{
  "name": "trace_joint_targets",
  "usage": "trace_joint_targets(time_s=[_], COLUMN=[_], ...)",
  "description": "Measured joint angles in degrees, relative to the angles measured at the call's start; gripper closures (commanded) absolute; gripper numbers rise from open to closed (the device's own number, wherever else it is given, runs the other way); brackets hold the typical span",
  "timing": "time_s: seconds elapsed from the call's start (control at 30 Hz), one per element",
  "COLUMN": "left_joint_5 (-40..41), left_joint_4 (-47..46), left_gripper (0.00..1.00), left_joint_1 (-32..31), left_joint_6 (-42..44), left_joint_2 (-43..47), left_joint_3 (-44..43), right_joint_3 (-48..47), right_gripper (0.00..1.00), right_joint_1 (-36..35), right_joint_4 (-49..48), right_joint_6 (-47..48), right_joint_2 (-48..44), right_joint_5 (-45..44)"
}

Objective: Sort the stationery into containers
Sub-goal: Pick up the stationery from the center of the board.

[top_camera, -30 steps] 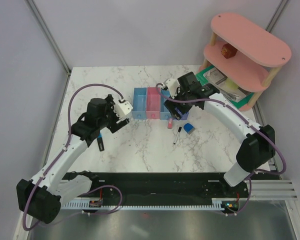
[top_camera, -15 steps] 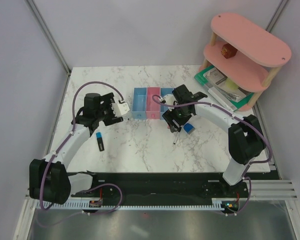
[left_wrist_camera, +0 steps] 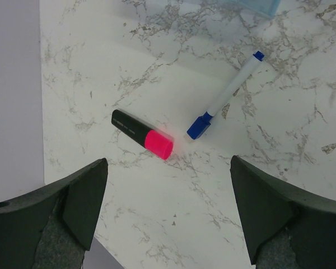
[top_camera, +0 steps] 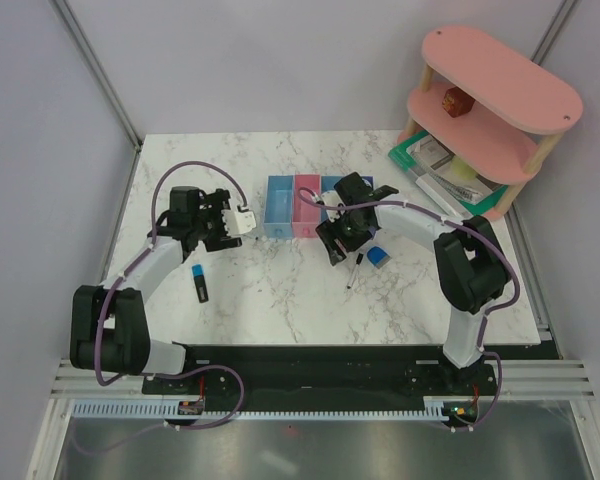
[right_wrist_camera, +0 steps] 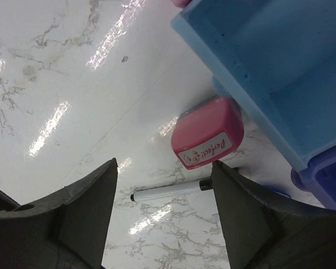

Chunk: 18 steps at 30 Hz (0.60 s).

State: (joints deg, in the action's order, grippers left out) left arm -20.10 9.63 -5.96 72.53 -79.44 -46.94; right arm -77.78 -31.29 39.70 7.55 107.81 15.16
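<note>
The containers (top_camera: 302, 207) are a row of joined bins at mid-table, light blue (top_camera: 278, 208), pink and blue. My left gripper (top_camera: 238, 222) hangs open left of them. In its wrist view a black highlighter (left_wrist_camera: 143, 134) with a pink cap and a white pen (left_wrist_camera: 227, 95) with a blue cap lie on the marble ahead of the left gripper (left_wrist_camera: 168, 218). My right gripper (top_camera: 337, 245) is open just in front of the bins. Its wrist view shows the right gripper (right_wrist_camera: 165, 218) over a thin pen (right_wrist_camera: 171, 192), with the pink eraser (right_wrist_camera: 208, 140) just beyond, against the blue bin (right_wrist_camera: 269, 73).
A blue highlighter (top_camera: 200, 283) lies at the front left. A blue cube (top_camera: 378, 256) lies right of my right gripper. A pink two-tier shelf (top_camera: 500, 90) with a brown block (top_camera: 455, 100) and a green-rimmed tray (top_camera: 420, 160) stands at the back right.
My right gripper has moved left and nearer, coming over the eraser and pen, its jaws a little narrower. My left arm has come down lower, its gripper still open.
</note>
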Motion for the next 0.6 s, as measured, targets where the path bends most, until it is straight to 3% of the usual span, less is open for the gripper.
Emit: trace_joint_targets(time_s=[0.6], left_joint_5=[-0.85], left_joint_4=[-0.90], left_gripper=[0.04], left_joint_1=[1.11], left_joint_6=[0.39], left_joint_2=[0.28], left_joint_3=[0.52], right_joint_3=[-3.50], right_gripper=[0.32], right_joint_1=[-1.53], right_joint_4=[-2.64], right_joint_6=[-3.32], right_joint_2=[3.54], right_joint_5=[-4.04])
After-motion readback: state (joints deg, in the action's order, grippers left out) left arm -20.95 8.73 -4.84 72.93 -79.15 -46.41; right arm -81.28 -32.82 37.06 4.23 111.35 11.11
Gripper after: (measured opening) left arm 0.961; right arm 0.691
